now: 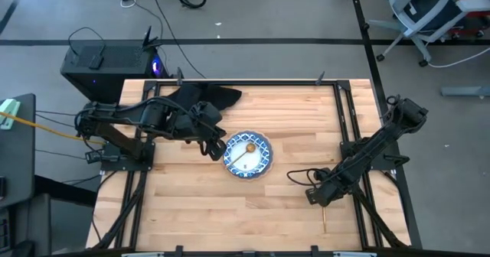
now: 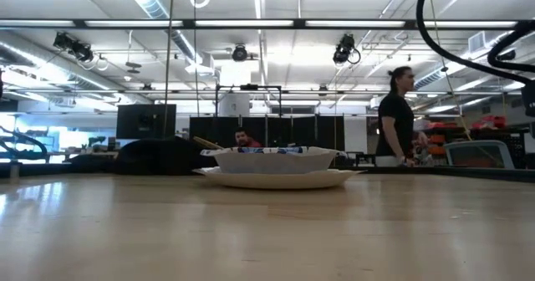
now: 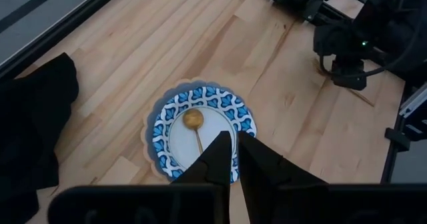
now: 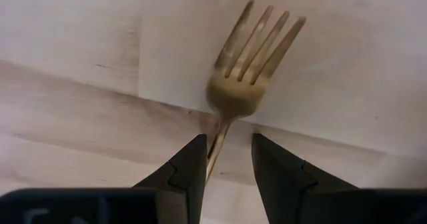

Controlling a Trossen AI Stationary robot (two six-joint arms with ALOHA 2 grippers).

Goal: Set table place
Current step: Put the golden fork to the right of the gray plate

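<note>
Near the middle of the worktop (image 1: 253, 211) sits the plate (image 1: 227, 162), with the patterned dish (image 1: 258, 157) on it and the spoon (image 1: 246, 153) lying in the dish. The napkin (image 1: 205, 95) lies at the far edge, behind and to the left of the plate. The left hand (image 1: 213, 148) hangs just left of the plate, touching neither. The fork (image 1: 325, 216) lies near the front right of the worktop, well apart from the plate, with the right hand (image 1: 315, 198) just over its handle.
</note>
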